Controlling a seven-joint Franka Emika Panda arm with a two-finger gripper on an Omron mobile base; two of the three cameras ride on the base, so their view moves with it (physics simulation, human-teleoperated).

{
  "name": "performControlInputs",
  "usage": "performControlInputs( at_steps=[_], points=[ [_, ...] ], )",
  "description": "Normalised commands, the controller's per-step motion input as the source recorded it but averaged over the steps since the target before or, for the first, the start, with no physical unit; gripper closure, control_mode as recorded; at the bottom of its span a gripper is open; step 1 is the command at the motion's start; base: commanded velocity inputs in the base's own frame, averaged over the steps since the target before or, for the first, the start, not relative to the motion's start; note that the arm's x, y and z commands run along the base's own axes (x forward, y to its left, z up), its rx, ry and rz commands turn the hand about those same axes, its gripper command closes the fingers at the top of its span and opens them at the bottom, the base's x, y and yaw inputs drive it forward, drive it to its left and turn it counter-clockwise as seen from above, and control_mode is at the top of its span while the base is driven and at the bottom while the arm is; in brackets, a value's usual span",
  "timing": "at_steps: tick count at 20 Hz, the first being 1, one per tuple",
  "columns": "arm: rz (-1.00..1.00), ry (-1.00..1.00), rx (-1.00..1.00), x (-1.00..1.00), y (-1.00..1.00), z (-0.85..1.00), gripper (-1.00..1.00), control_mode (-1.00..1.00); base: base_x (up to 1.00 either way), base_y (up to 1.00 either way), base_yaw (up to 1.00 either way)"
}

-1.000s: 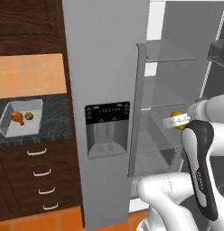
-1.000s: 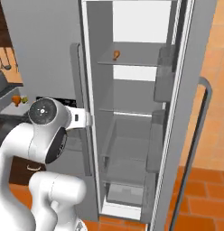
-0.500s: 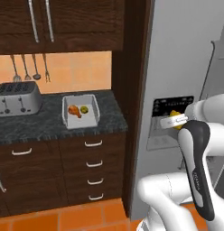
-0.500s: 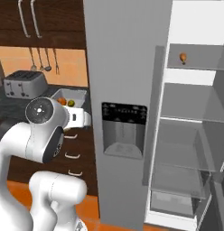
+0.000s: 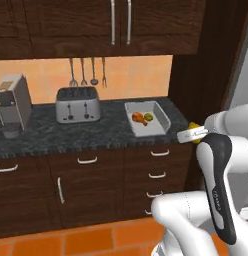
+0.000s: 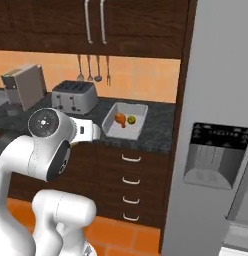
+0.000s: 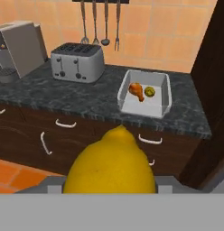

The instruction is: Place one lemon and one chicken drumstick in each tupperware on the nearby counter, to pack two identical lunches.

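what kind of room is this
A rendered home kitchen, most likely: a black speckled stone counter over dark wooden drawers, a silver four-slot toaster, and cooking utensils hanging on the orange tiled wall.

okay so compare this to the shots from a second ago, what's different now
The base has turned away from the open fridge toward the counter, so both base views have swung onto the toaster and the tray. The things themselves did not move. The gripper still holds its lemon; the tray still holds one drumstick and one lemon.
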Motion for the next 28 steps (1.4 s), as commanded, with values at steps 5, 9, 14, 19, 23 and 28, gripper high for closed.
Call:
performControlInputs(
  at_steps=[5, 9, 14, 19, 23, 28],
  points=[
    [0.00, 0.00, 0.00, 0.00, 0.00, 0.00, 1.00, 1.00, 0.38, 1.00, 0.06],
    [0.00, 0.00, 0.00, 0.00, 0.00, 0.00, 1.00, 1.00, 0.43, 1.00, 0.06],
    [0.00, 0.00, 0.00, 0.00, 0.00, 0.00, 1.00, 1.00, 0.61, 1.00, 0.05],
    [0.00, 0.00, 0.00, 0.00, 0.00, 0.00, 1.00, 1.00, 0.73, 1.00, 0.01],
    [0.00, 0.00, 0.00, 0.00, 0.00, 0.00, 1.00, 1.00, 0.73, 1.00, 0.00],
    [0.00, 0.00, 0.00, 0.00, 0.00, 0.00, 1.00, 1.00, 0.75, 1.00, 0.00]
  ],
)
